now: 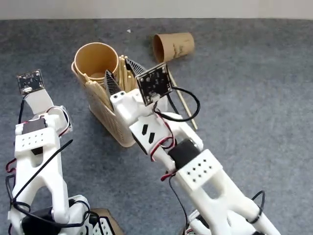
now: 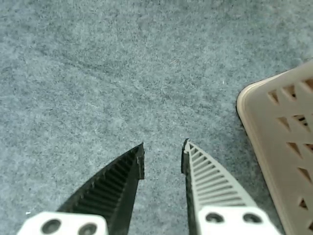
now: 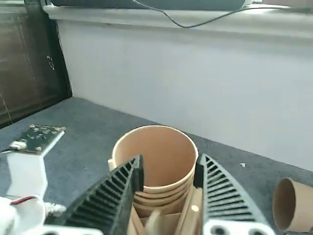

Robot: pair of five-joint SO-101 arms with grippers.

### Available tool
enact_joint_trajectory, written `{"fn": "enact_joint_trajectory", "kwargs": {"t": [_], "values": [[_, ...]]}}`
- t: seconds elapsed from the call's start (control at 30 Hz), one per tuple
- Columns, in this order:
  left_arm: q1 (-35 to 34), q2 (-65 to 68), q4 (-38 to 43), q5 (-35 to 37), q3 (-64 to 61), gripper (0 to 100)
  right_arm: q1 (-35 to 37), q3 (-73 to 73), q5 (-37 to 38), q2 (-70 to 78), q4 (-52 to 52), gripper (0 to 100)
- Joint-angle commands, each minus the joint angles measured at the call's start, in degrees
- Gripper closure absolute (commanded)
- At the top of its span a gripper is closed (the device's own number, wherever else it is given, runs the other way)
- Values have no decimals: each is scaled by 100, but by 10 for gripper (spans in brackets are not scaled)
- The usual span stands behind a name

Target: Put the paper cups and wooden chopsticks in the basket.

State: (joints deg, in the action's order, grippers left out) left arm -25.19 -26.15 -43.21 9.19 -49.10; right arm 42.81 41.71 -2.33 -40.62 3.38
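Note:
A beige basket [image 1: 115, 125] stands left of the table's middle. It holds a stack of paper cups [image 1: 95, 59] and several wooden chopsticks [image 1: 125, 74]. My right gripper [image 1: 117, 67] hangs open just over the basket, and its wrist view shows the fingers either side of the cup stack [image 3: 155, 161] with nothing held [image 3: 168, 164]. Another paper cup [image 1: 173, 45] lies on its side behind the basket, also seen as the lying cup [image 3: 289, 205]. A loose chopstick [image 1: 182, 98] lies on the carpet right of the basket. My left gripper [image 2: 163, 145] is open above bare carpet beside the basket's corner [image 2: 274, 127].
Grey carpet covers the table. The left arm [image 1: 36, 142] stands left of the basket with its camera board [image 1: 30, 82] up. The right arm's body and cables [image 1: 188, 105] cross above the basket's near end and part of the loose chopstick.

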Motion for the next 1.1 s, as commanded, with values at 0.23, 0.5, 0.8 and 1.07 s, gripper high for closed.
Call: {"fn": "enact_joint_trajectory", "kwargs": {"t": [0.23, 0.5, 0.8, 1.07], "values": [[57, -110, 79, -53, 22, 846, -1270, -2721, -18, -576, 4259, 824], [57, -110, 79, -53, 22, 846, -2202, -2897, 721, 13, 6281, 824], [40, -110, 79, -53, 22, 846, -2167, 40, 923, 1798, 2738, 824], [48, -110, 79, -53, 22, 846, -2457, 145, 1310, 3644, 1191, 824]]}}
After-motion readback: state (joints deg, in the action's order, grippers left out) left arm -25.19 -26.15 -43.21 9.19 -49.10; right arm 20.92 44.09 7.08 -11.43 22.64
